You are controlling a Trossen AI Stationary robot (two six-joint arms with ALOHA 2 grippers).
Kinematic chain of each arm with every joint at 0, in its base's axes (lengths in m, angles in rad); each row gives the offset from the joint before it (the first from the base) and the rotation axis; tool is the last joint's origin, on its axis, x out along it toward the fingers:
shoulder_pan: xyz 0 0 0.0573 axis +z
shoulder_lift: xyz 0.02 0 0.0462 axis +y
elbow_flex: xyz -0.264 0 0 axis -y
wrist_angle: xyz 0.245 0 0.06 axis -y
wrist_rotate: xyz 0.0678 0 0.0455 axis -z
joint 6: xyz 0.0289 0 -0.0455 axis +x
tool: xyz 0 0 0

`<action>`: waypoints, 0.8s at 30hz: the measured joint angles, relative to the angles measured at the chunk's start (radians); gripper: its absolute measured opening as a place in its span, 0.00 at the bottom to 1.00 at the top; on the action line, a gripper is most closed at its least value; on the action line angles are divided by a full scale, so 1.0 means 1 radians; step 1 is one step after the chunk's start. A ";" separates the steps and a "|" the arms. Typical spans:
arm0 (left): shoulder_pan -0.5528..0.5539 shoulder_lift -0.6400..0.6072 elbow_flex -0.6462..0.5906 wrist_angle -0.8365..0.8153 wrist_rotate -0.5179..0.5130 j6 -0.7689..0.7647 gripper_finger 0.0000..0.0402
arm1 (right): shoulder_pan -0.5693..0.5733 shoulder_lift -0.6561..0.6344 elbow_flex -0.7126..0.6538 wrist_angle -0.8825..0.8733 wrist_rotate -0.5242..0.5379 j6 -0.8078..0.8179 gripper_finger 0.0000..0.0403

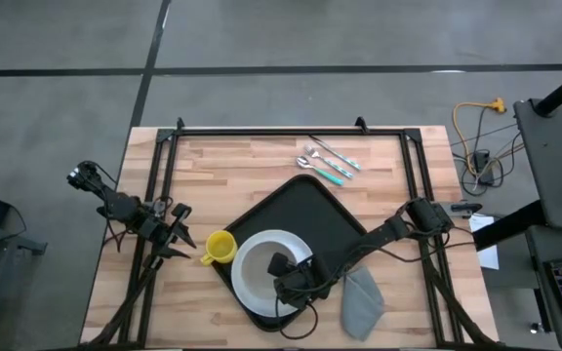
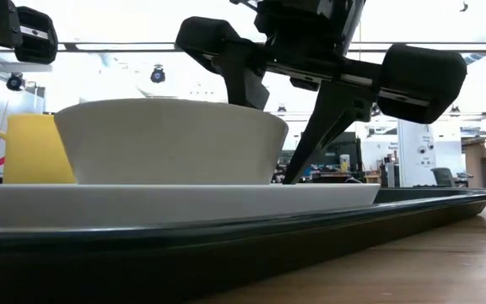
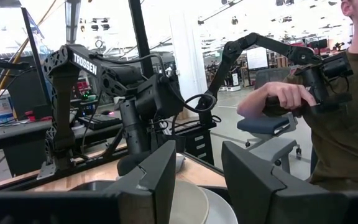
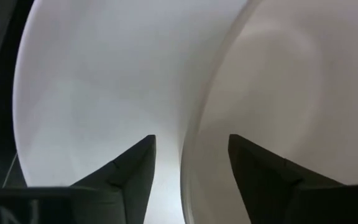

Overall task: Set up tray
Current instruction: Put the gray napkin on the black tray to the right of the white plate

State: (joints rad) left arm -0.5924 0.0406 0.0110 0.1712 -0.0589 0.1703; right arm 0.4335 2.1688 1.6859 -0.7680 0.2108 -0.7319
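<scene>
The black tray (image 1: 312, 207) lies slantwise mid-table. A white plate (image 1: 246, 292) rests on its near end, and a white bowl (image 2: 167, 139) stands on the plate. My right gripper (image 1: 283, 275) is open over the bowl. One finger is inside the bowl and one outside, with the bowl's rim (image 4: 194, 124) between them and a gap on each side. My left gripper (image 1: 179, 237) is open and empty at the table's left, beside a yellow mug (image 1: 220, 248) that stands on the tray's left corner.
Cutlery (image 1: 326, 162) lies on the table beyond the tray's far corner. A grey cloth (image 1: 362, 298) lies at the near right of the tray. A person (image 3: 340, 118) sits beyond the table in the left wrist view.
</scene>
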 joint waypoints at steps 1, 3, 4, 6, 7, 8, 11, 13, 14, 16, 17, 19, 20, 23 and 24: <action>0.000 0.000 0.000 0.000 0.000 0.000 0.29 | 0.000 -0.001 0.000 0.000 0.000 0.000 0.49; 0.000 0.000 0.000 0.000 0.000 0.000 0.29 | 0.000 -0.001 0.000 -0.001 0.000 0.000 0.50; 0.000 0.000 0.000 0.000 0.000 0.000 0.29 | 0.000 -0.002 0.000 -0.003 0.000 0.000 0.50; 0.000 0.000 0.000 0.000 0.000 0.000 0.29 | 0.000 -0.005 0.000 -0.003 0.000 0.000 0.50; 0.000 0.000 0.000 0.000 0.000 0.000 0.29 | 0.000 -0.007 0.000 -0.004 0.000 0.000 0.50; 0.000 0.000 0.000 0.000 0.000 0.000 0.29 | 0.000 -0.010 0.000 -0.004 0.000 0.000 0.50; 0.000 0.000 0.000 0.000 0.000 0.000 0.29 | 0.000 -0.015 0.000 -0.007 -0.001 0.001 0.50; 0.000 0.000 0.000 0.000 0.000 0.000 0.29 | 0.000 -0.018 0.000 -0.009 -0.001 0.017 0.50; 0.000 0.000 0.000 0.000 0.000 0.000 0.29 | 0.000 -0.020 0.000 -0.010 -0.001 0.026 0.50; 0.000 0.000 0.000 0.000 0.000 0.000 0.29 | 0.000 -0.024 0.000 -0.013 -0.001 0.042 0.50; 0.000 0.000 0.000 0.000 0.000 0.000 0.29 | 0.000 -0.026 0.000 -0.015 -0.001 0.049 0.50; 0.000 0.000 0.000 0.000 0.000 0.000 0.29 | 0.000 -0.029 0.000 -0.022 -0.001 0.056 0.50; 0.000 0.000 0.000 0.000 0.000 0.000 0.29 | 0.000 -0.033 0.000 -0.027 -0.001 0.061 0.50; 0.000 0.000 0.000 0.000 0.000 0.000 0.29 | 0.000 -0.049 0.000 -0.046 0.002 0.078 0.50; 0.000 0.000 0.000 0.000 0.000 0.000 0.29 | 0.000 -0.053 0.001 -0.053 0.006 0.087 0.50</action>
State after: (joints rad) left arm -0.5925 0.0406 0.0109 0.1711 -0.0589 0.1700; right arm 0.4335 2.1160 1.6867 -0.8215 0.2164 -0.6450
